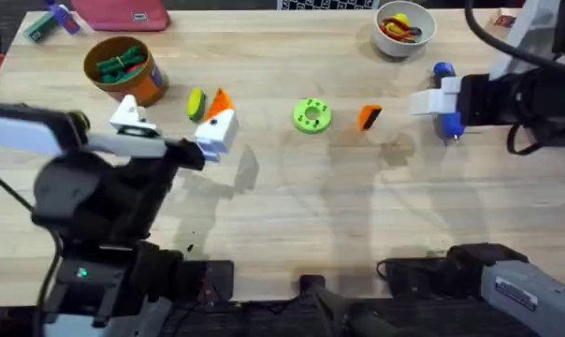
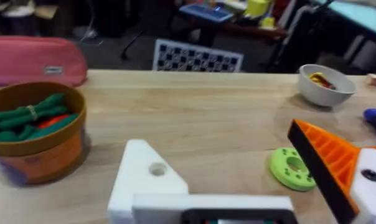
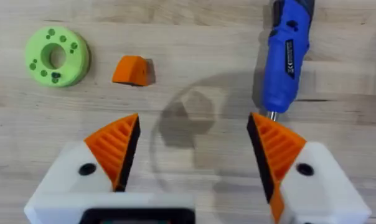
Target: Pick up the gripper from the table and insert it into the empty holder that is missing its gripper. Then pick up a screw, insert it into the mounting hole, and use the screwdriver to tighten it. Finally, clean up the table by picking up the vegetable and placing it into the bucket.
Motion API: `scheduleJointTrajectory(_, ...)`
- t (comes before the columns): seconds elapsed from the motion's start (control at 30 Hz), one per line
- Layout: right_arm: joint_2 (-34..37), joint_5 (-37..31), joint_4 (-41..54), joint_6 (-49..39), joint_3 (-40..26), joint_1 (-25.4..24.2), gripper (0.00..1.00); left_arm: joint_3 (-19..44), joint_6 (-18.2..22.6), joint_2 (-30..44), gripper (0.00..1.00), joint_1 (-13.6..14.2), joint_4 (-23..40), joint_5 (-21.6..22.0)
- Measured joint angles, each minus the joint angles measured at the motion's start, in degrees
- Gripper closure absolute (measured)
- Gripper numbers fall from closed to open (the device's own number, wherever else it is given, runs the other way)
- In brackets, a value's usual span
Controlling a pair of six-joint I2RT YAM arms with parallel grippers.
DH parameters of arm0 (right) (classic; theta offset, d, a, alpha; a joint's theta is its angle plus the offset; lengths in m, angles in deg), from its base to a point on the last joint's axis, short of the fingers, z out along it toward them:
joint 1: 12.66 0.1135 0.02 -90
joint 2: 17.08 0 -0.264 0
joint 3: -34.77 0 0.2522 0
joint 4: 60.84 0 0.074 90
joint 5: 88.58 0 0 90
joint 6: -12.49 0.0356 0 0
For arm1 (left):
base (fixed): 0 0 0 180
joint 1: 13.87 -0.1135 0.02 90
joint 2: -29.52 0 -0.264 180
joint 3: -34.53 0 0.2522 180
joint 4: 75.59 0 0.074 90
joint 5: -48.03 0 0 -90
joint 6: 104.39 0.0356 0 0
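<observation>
a light wooden table (image 1: 292, 215) holds the work. the right gripper (image 3: 194, 152) hovers with fingers spread apart and empty, likely lining up over the loose orange gripper (image 3: 132, 70) lying beside the green disc (image 3: 56, 56). the left gripper (image 2: 250, 180) carries one orange finger (image 2: 328, 165) and a bare white holder (image 2: 144, 177), its fingers set apart, waiting empty.

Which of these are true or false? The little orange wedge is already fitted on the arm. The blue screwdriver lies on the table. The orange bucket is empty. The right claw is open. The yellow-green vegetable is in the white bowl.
1. The wedge is fitted on the arm: false. It lies loose on the table beside the green disc, and the holder on the left gripper is bare.
2. The screwdriver lies on the table: true.
3. The bucket is empty: false. Green items lie in it.
4. The right gripper is open: true, holding nothing.
5. The vegetable is in the bowl: false. It lies on the table near the bucket.
</observation>
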Motion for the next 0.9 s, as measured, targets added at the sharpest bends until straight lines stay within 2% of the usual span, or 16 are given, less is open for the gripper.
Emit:
scheduleJointTrajectory(0.13,0.0,0.02,0.02,0.0,0.0,0.0,0.008,-4.25,-0.03,-5.27,0.016,-1.35,-3.88,-4.82)
scheduleJointTrajectory(0.3,0.0,0.04,0.02,0.0,0.0,0.0,0.007,-7.67,-0.02,-11.48,0.015,-2.85,-4.72,-9.92)
scheduleJointTrajectory(0.47,0.0,0.04,0.02,0.0,0.0,0.0,0.009,-8.74,-0.02,-16.13,0.015,-3.01,-1.21,-13.49)
scheduleJointTrajectory(0.73,0.0,0.15,0.02,0.0,0.0,0.0,0.008,-8.77,-0.06,-16.77,0.015,-3.01,6.38,-17.37)
scheduleJointTrajectory(0.9,0.0,0.15,0.0,0.0,0.0,0.0,0.007,-8.76,-0.03,-16.75,0.016,-3.01,6.47,-22.71)
